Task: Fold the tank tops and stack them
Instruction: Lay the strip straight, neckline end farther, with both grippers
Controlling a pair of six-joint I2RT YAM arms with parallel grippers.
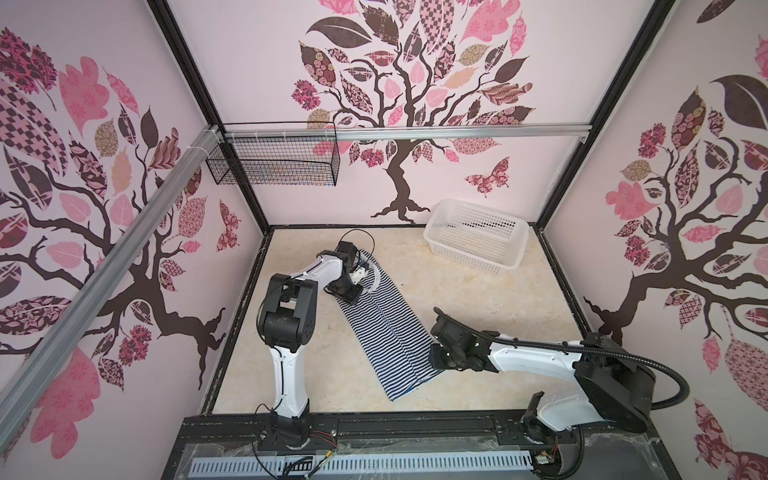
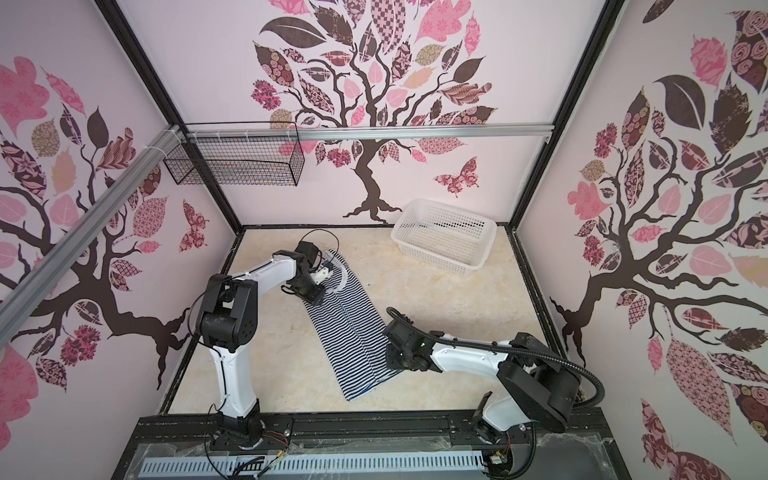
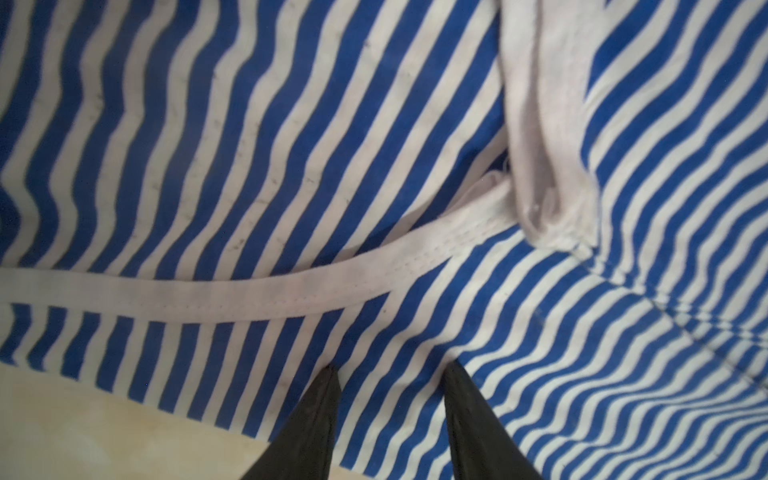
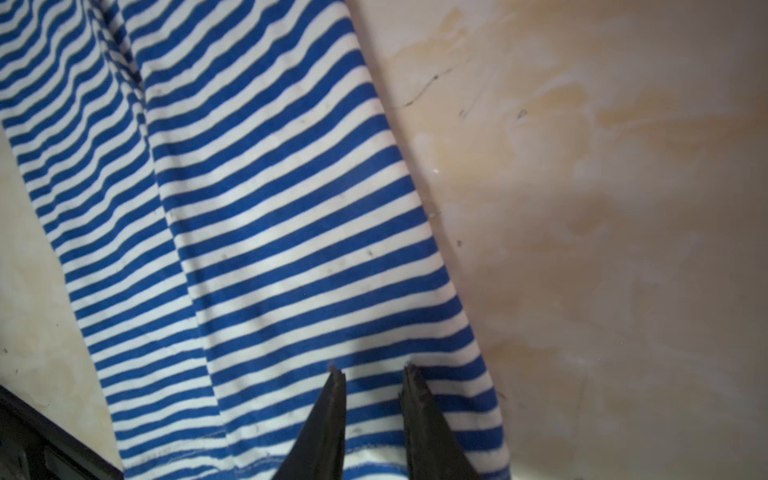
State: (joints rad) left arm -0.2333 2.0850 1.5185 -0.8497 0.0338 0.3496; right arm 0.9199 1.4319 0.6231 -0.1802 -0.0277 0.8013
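One navy-and-white striped tank top (image 1: 386, 328) (image 2: 353, 332) lies on the table, folded lengthwise into a long narrow strip that runs from far left to near right. My left gripper (image 1: 351, 296) (image 2: 313, 296) is down on its far end by the white-edged armhole trim (image 3: 208, 297). In the left wrist view the left gripper (image 3: 391, 365) is open, with flat striped cloth between the tips. My right gripper (image 1: 436, 361) (image 2: 392, 359) rests at the strip's near right edge close to the hem. It (image 4: 374, 370) is mostly closed, tips on the cloth.
A white perforated basket (image 1: 469, 255) (image 2: 436, 257) sits at the table's far right corner. A black wire basket (image 1: 274, 162) hangs on the back wall at the left. Beige tabletop (image 4: 602, 208) shows to the right of the strip.
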